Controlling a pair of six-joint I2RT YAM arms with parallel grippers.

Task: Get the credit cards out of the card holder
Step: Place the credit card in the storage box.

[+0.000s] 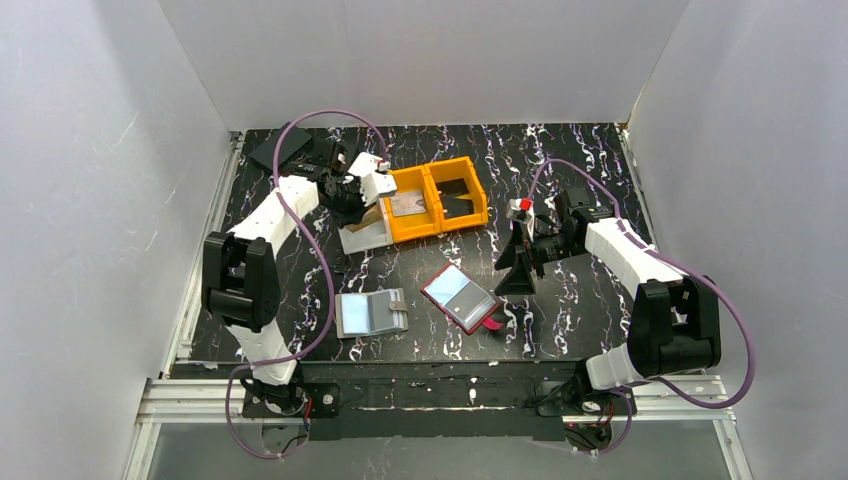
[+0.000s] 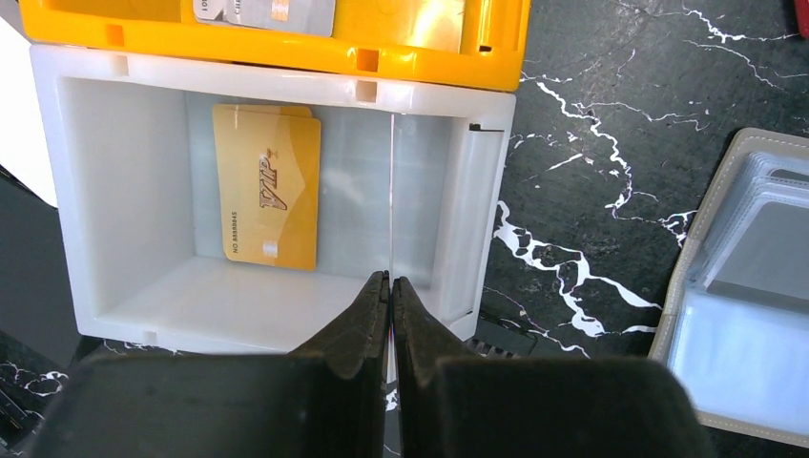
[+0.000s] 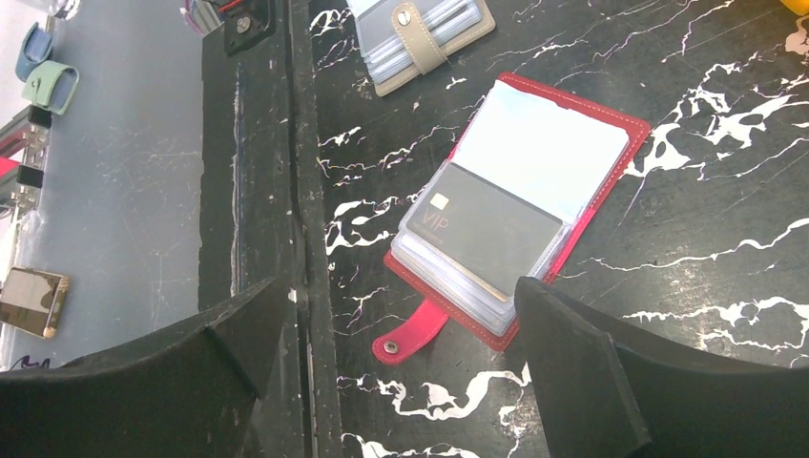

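Light, stiff and probably slick, the black VIP card (image 3: 487, 234) lies sleeved in the unfolded red card holder (image 3: 611, 134) at 1 o'clock from the wide-spread right gripper (image 3: 405, 315), best pinched by its edge; the left gripper (image 2: 389, 286) is pressed closed over the white bin (image 2: 95, 191).

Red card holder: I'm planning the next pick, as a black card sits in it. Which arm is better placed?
Probably right. The right claw hangs open over the red fold-open card holder and its black VIP card. The left claw is shut, away over the white plastic bin.
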